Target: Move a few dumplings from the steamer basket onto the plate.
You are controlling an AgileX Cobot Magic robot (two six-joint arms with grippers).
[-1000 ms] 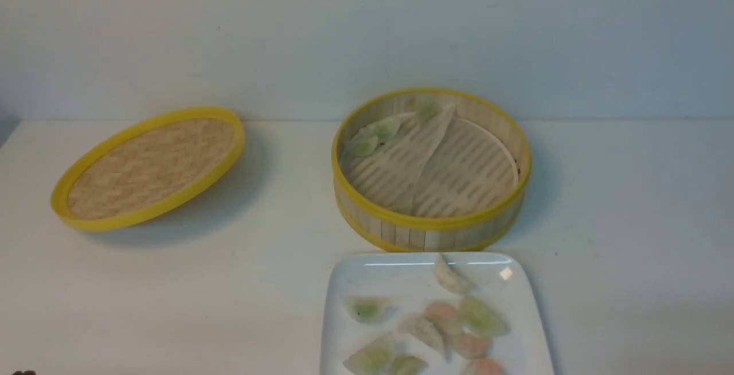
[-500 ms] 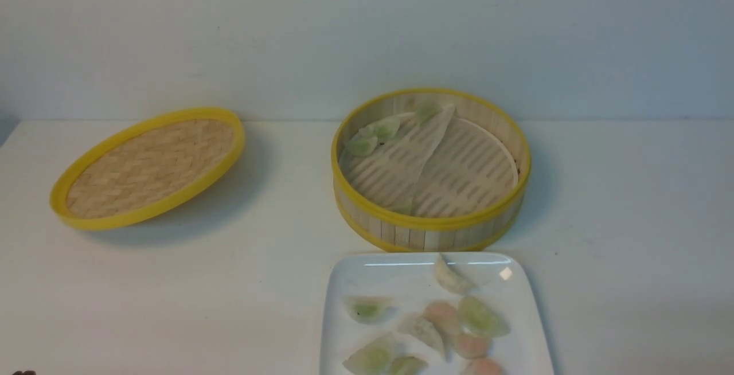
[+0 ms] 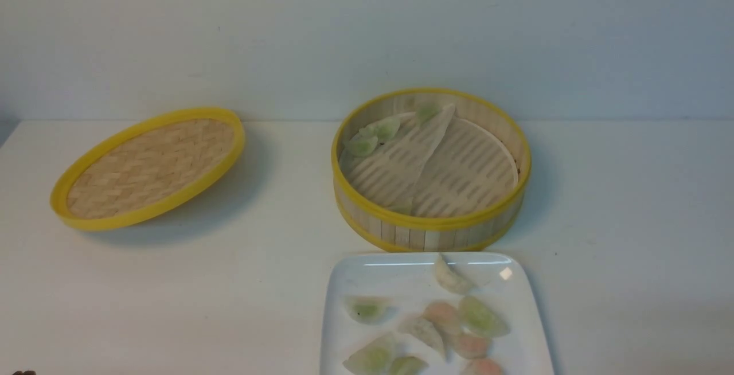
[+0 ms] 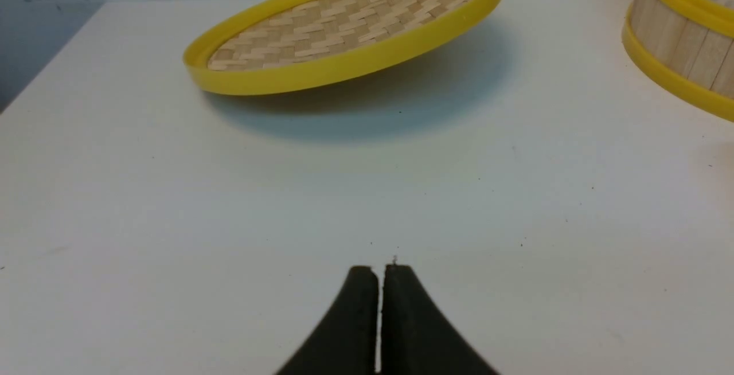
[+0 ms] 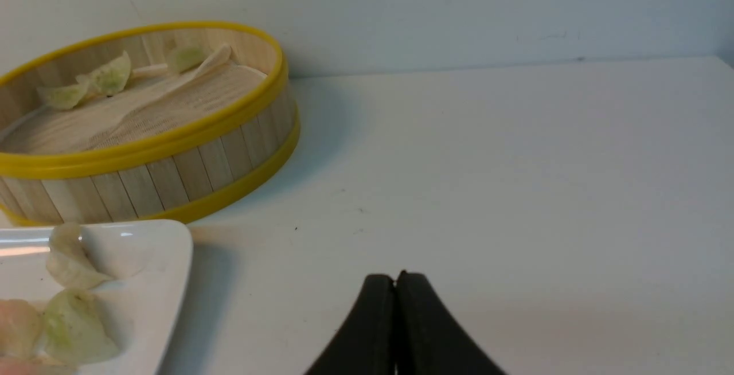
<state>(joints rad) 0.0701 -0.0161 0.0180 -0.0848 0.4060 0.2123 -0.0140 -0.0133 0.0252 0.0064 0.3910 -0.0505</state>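
Observation:
The steamer basket (image 3: 430,226) stands at the middle back of the table, its whitish liner (image 3: 436,168) folded over. Three pale green dumplings (image 3: 373,134) lie at its far left side; they also show in the right wrist view (image 5: 109,77). The white plate (image 3: 401,274) sits in front of the basket and holds several dumplings (image 3: 453,320), green, pinkish and whitish. My left gripper (image 4: 378,272) is shut and empty, low over bare table. My right gripper (image 5: 395,277) is shut and empty, to the right of the plate (image 5: 160,249). Neither arm shows in the front view.
The shallow woven lid (image 3: 149,165) with a yellow rim lies tilted at the back left, also in the left wrist view (image 4: 350,25). A pale wall stands behind the table. The table's left edge (image 4: 51,59) shows in the left wrist view.

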